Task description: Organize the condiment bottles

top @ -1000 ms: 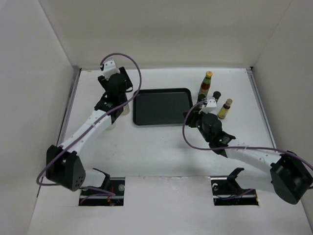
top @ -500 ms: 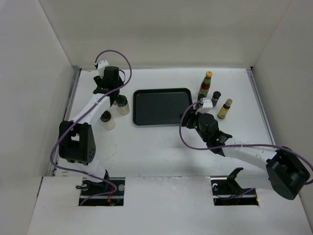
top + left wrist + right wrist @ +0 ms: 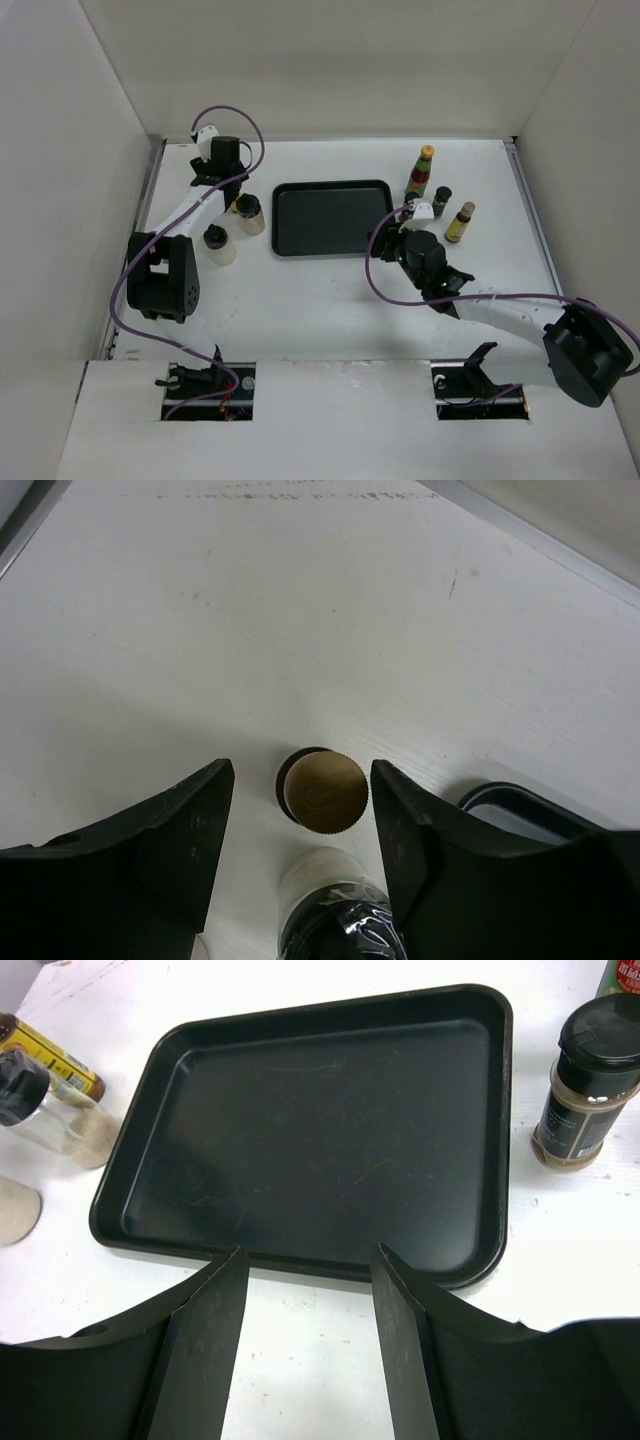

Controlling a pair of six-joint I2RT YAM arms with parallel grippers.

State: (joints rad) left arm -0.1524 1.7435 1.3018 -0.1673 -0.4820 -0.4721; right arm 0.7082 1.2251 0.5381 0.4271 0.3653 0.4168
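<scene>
My left gripper (image 3: 233, 190) is open over the far left group, its jaws on either side of the tan cap of a yellow-labelled bottle (image 3: 323, 790). A cream black-capped jar (image 3: 335, 910) stands just nearer the camera. From above I see that jar (image 3: 248, 213) and a second cream jar (image 3: 217, 245). My right gripper (image 3: 308, 1255) is open and empty at the near edge of the black tray (image 3: 320, 1130). Right of the tray stand a red bottle (image 3: 424, 172), a dark black-capped bottle (image 3: 590, 1090) and a yellow-labelled bottle (image 3: 460, 222).
The tray (image 3: 330, 217) lies in the middle of the white table, between the two bottle groups. White walls close in the table on three sides. The left arm's links stand folded along the table's left edge (image 3: 160, 280).
The left arm has come down near the far left corner, uncovering the two cream jars, and its gripper now hangs over the tan cap. The right gripper has stayed at the tray's edge.
</scene>
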